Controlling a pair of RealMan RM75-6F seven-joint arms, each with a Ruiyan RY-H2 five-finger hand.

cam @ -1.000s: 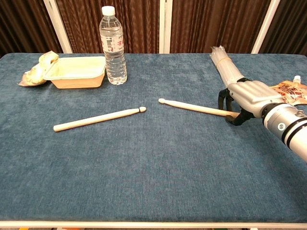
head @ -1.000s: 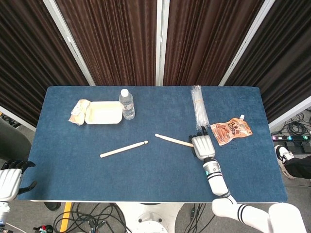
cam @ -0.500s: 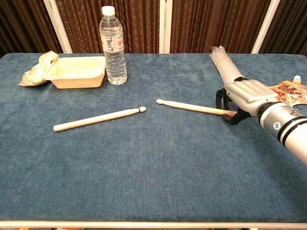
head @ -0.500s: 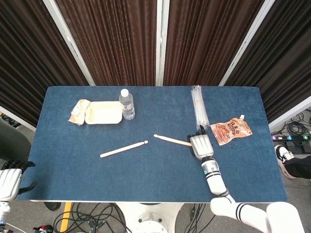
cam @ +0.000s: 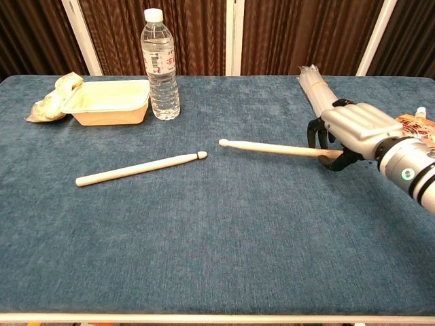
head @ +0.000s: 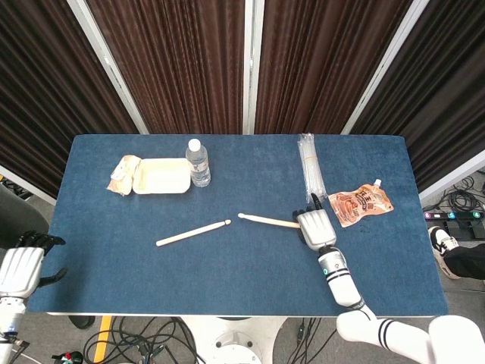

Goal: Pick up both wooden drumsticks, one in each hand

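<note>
Two wooden drumsticks are on the blue table (head: 227,262). One drumstick (head: 193,233) (cam: 139,168) lies flat left of centre, untouched. My right hand (head: 315,226) (cam: 353,129) grips the butt end of the other drumstick (head: 267,221) (cam: 268,147), whose tip points left and which is lifted off the cloth. My left hand (head: 21,267) hangs off the table's left edge, fingers apart, holding nothing; the chest view does not show it.
A water bottle (head: 198,162) (cam: 160,64) stands at the back beside a cream tray (head: 161,176) (cam: 109,102) and a wrapped snack (head: 123,174). A clear bundle of straws (head: 310,168) (cam: 319,92) and an orange pouch (head: 361,204) lie next to my right hand.
My right hand has closed on the drumstick's butt and raised it off the table; its tip shifted slightly left. My left hand has risen a little beside the table.
</note>
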